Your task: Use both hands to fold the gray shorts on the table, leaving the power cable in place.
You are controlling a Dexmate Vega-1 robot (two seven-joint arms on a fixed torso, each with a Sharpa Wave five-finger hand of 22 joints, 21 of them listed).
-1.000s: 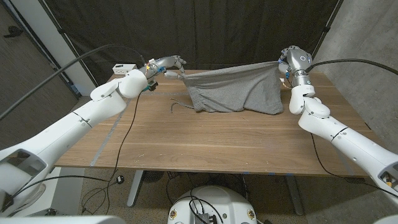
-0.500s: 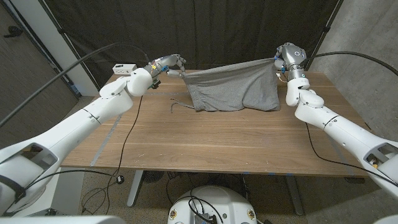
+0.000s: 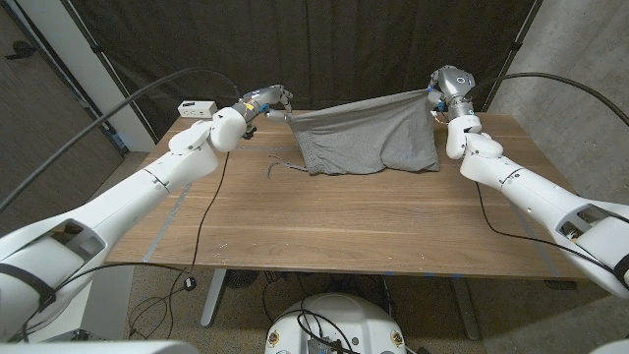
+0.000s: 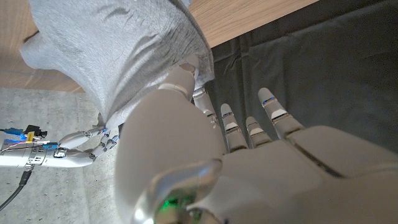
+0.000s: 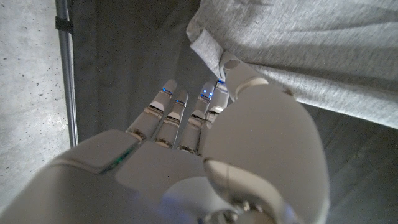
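Observation:
The gray shorts (image 3: 366, 138) hang stretched sideways between waistband and leg hem above the far half of the wooden table (image 3: 334, 221), their lower part still on the wood. My left hand (image 3: 267, 101) pinches a corner of the waistband; the left wrist view has the cloth (image 4: 118, 56) caught at the thumb of that hand (image 4: 205, 155). At the far right my right hand (image 3: 436, 93) pinches a corner of the leg end, and in the right wrist view the hem (image 5: 214, 46) sits between its thumb and fingers (image 5: 205, 99). A drawstring (image 3: 278, 165) trails on the table.
A black cable (image 3: 201, 211) runs down the table's left part and over the front edge. A white power strip (image 3: 197, 107) lies at the far left corner. Black curtain hangs behind the table; a concrete wall stands at the right.
Both hands have moved farther back with the shorts, pulling them away across the table. The shorts' lower edge has slid toward the back.

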